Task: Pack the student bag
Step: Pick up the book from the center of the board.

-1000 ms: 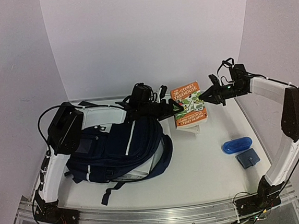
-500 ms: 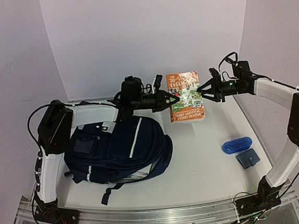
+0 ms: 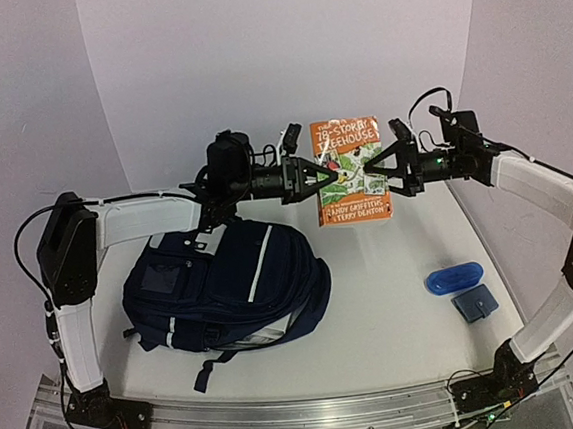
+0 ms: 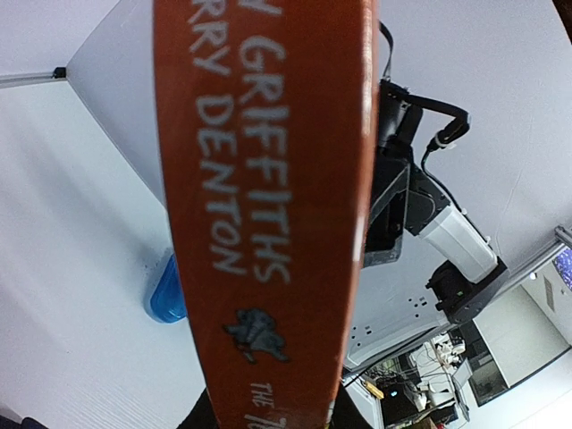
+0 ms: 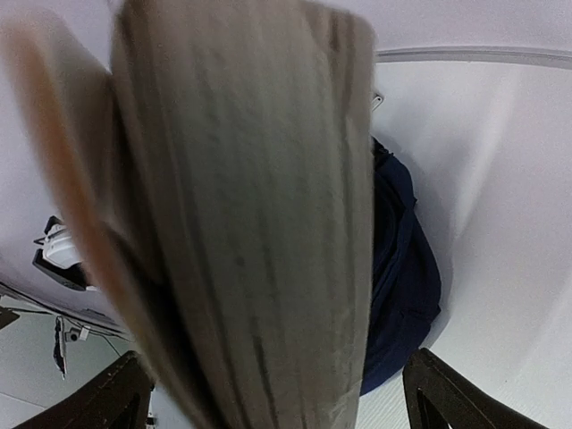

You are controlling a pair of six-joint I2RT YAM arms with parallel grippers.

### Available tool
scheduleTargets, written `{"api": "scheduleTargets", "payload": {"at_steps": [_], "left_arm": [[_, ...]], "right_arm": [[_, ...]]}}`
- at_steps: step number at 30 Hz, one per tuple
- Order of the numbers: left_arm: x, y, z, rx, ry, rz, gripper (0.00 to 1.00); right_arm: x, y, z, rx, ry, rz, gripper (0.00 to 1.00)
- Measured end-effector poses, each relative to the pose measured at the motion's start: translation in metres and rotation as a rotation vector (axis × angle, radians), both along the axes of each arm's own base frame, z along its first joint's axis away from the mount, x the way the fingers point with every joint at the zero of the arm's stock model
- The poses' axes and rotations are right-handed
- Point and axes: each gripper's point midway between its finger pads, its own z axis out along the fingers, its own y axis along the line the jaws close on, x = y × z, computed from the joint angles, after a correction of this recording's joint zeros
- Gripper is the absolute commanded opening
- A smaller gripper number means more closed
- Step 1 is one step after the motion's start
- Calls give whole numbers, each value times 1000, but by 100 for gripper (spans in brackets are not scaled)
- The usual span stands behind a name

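Note:
An orange paperback book [image 3: 351, 172] hangs upright in the air above the back of the table. My left gripper [image 3: 331, 170] is shut on its spine edge; in the left wrist view the orange spine [image 4: 268, 197] fills the middle and my left gripper [image 4: 273, 416] shows only as dark tips at the bottom. My right gripper [image 3: 378, 169] stands open, its fingers [image 5: 447, 393] wide on either side of the book's page edge [image 5: 250, 214]. The student bag [image 3: 228, 290], navy with a white stripe, lies on the table's left half; it also shows past the pages as student bag [image 5: 402, 268].
A blue oval case [image 3: 453, 278] and a small blue pouch [image 3: 475, 303] lie at the right of the table. The blue case [image 4: 165, 290] shows beside the book in the left wrist view. White walls close the back and both sides.
The book has risen higher to stand upright in the air. My left gripper closed on its spine side, my right gripper opened wide, and both arms lifted.

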Motion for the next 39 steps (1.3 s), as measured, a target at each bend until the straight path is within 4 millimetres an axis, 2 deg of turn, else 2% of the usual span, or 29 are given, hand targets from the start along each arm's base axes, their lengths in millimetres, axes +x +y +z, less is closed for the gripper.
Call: {"api": "scheduleTargets", "payload": {"at_steps": [3, 6, 10, 16, 18, 19, 21, 22, 24, 29, 33, 36, 39], "left_arm": [[-8, 2, 12, -43, -8, -36, 0], [-16, 4, 19, -71, -1, -77, 0], [-22, 5, 21, -89, 12, -112, 0], [-23, 9, 16, -89, 22, -112, 0], [-24, 10, 15, -86, 22, -110, 7], [-25, 11, 15, -84, 21, -110, 21], [-24, 11, 14, -75, 14, -101, 46], [-23, 12, 14, -68, 8, -91, 56], [-22, 14, 15, -40, -3, -56, 63], [-6, 28, 2, 131, -22, 116, 63], [2, 46, -32, 369, -64, 259, 63], [-12, 50, -64, 572, -110, 288, 59], [-42, 40, -93, 755, -163, 237, 53]], "right_arm": [[-9, 9, 0, 8, -2, 45, 89], [-19, 16, 4, 33, -5, 100, 72], [-35, 26, 12, 73, 5, 178, 48], [-46, 27, 22, 103, 14, 217, 27], [-48, 28, 24, 108, 22, 221, 11], [-49, 28, 25, 110, 27, 223, 3], [-50, 28, 27, 110, 32, 216, 0], [-50, 28, 27, 110, 38, 214, 0], [-49, 27, 24, 106, 62, 196, 0], [-45, 23, 5, 70, 129, 115, 0], [-41, 13, -12, 29, 170, 23, 0], [-33, -3, -23, 10, 203, -62, 0], [-17, -33, -39, 1, 257, -184, 0]]}}
